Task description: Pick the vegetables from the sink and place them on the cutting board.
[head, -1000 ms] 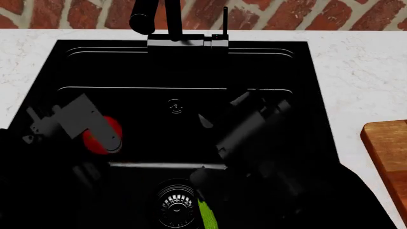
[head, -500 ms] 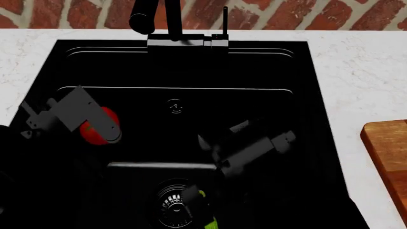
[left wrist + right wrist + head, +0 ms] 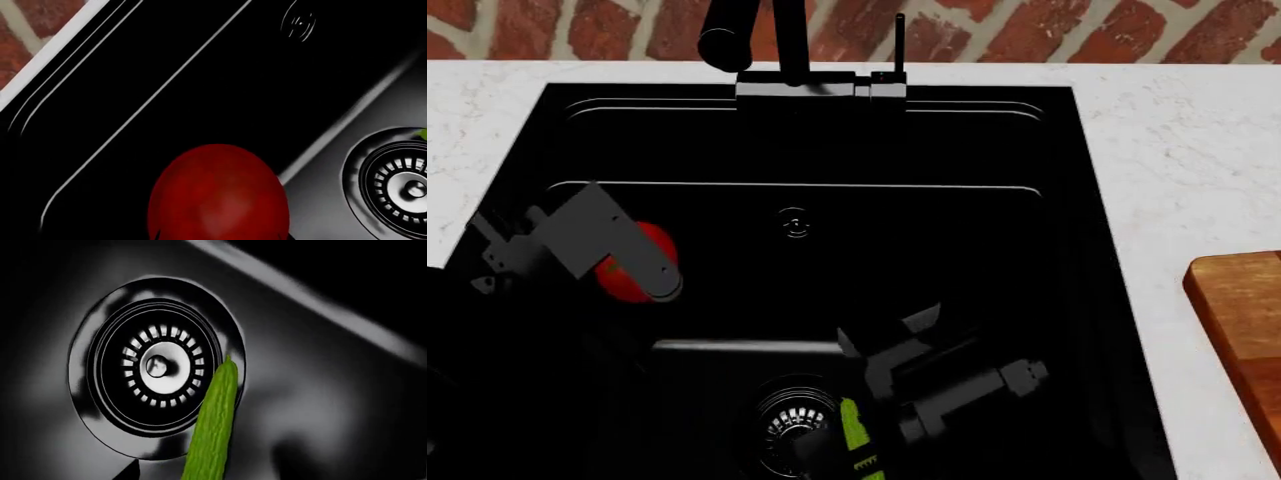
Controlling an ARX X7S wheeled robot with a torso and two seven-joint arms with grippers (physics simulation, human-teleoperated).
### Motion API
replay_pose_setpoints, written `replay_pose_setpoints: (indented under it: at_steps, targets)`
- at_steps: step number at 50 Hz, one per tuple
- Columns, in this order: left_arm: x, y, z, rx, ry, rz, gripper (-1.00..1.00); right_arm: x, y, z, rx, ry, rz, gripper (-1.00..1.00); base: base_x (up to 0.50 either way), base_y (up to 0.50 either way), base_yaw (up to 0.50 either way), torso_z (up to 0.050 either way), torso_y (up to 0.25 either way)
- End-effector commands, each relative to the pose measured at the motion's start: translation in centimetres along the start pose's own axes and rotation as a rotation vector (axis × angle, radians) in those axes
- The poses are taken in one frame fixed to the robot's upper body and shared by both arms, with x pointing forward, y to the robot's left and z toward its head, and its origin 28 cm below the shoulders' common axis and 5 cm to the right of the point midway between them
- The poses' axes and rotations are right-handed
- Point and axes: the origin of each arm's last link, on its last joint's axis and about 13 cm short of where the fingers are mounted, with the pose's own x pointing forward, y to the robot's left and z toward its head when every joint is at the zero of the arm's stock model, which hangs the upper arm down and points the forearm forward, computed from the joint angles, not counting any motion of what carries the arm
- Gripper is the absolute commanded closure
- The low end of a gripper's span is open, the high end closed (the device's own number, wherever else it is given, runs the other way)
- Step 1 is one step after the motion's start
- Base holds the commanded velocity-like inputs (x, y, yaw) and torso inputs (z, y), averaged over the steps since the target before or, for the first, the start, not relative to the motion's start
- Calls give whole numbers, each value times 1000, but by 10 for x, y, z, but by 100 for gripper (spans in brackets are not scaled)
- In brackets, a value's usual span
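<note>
1. You are at the pick step, both arms down in the sink (image 3: 1101, 250), and neither vegetable has left it. The cutting board (image 3: 1241, 320) shows only as a corner on the counter, well apart to the right of both pincers.

2. Your left gripper (image 3: 627, 262) sits at the tomato (image 3: 219, 192), which fills the near part of the left wrist view. Its grey body hides the fingers, so I cannot tell whether they are spread or pinching.

3. Your right gripper (image 3: 874, 345) hovers just above and behind the tip of the cucumber (image 3: 213, 430), its two prongs apart and holding nothing. The cucumber lies just ahead of the pincer, touching the rim of the drain (image 3: 157, 367).

4. Next, I judge, you bring the right pincer down astride the cucumber's slim body before closing; it is narrow and may roll toward the drain.

5. Confirm the tomato grip before lifting; round and glossy, it may slip.
</note>
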Motion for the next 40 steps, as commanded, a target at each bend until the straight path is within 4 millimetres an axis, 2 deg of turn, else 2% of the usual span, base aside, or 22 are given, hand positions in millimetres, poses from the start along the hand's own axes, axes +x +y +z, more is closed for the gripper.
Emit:
replay_pose_setpoints:
  at_steps: [1,19,23,24,33,38,40]
  targets:
    - [0,2,-5,-5,18,42,100,17,3,-16,-1,-35,4,-100,0,0,0,0,0]
    - [2,1,-8,0,27,39,100,39,10,-51,49,30,30,-100,5,2,3,-4,-5]
    - [0,2,-7,3,31,42,100,44,14,-66,63,128,57,-100,8,4,6,-8,-11]
    - [-1,2,-7,2,30,42,100,44,15,-67,58,144,53,100,0,4,6,0,-12]
    - [-1,1,-6,2,19,45,100,40,12,-65,75,158,27,100,0,3,3,-6,-8]
    - [-4,4,-1,-21,-13,58,100,26,3,-43,-40,149,4,100,0,1,1,-2,-7]
    - [-5,5,1,-31,-17,68,100,14,-2,-26,-78,131,-6,100,0,0,0,-5,0]
